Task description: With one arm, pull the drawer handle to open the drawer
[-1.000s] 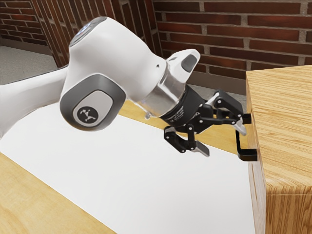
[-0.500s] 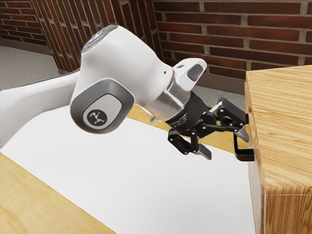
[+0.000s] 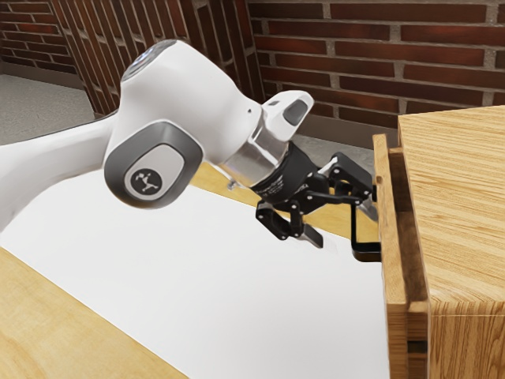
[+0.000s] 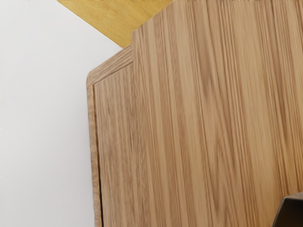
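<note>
The wooden cabinet [image 3: 458, 197] stands at the exterior view's right. Its drawer [image 3: 388, 237] sticks out a short way from the cabinet face, with a dark gap showing behind its front panel. A black bar handle [image 3: 354, 235] is fixed on that panel. My gripper [image 3: 341, 223] is open at the handle: the upper finger [image 3: 365, 204] sits hooked between the bar and the drawer front, and the lower finger [image 3: 313, 237] hangs free on the bar's outer side. In the wrist view the drawer's wood [image 4: 199, 123] lies close under my hand.
A white sheet [image 3: 197, 276] covers the wooden table [image 3: 47, 332] in front of the cabinet. A brick wall [image 3: 394, 47] runs behind. The white table surface [image 4: 42, 118] also shows beside the drawer in the wrist view.
My hand has drawn back toward the exterior view's left with the finger behind the handle, and the drawer, flush with the cabinet before, has slid out a short way.
</note>
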Available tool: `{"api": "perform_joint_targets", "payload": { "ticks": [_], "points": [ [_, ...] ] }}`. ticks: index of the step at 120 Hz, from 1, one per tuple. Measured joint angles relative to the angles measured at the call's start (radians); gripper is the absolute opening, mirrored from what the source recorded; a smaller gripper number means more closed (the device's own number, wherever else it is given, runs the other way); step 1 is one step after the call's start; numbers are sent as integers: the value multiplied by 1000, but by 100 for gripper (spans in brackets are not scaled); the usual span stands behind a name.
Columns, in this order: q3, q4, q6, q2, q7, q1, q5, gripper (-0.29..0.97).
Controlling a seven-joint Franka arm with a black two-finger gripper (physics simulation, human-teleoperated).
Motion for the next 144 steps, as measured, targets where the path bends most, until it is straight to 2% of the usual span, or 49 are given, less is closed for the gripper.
{"api": "perform_joint_targets", "payload": {
  "ticks": [35, 68, 105, 121, 144],
  "points": [
    [-15, -13, -27, -9, 17, 22, 60, 67],
    [-64, -4, -28, -14, 28, 31, -8, 66],
    [-76, -30, -29, -26, 33, 40, -29, 66],
    [-85, -41, -33, -28, 35, 77, -30, 66],
    [-152, -68, -48, -43, 39, 166, -42, 66]
  ]
}}
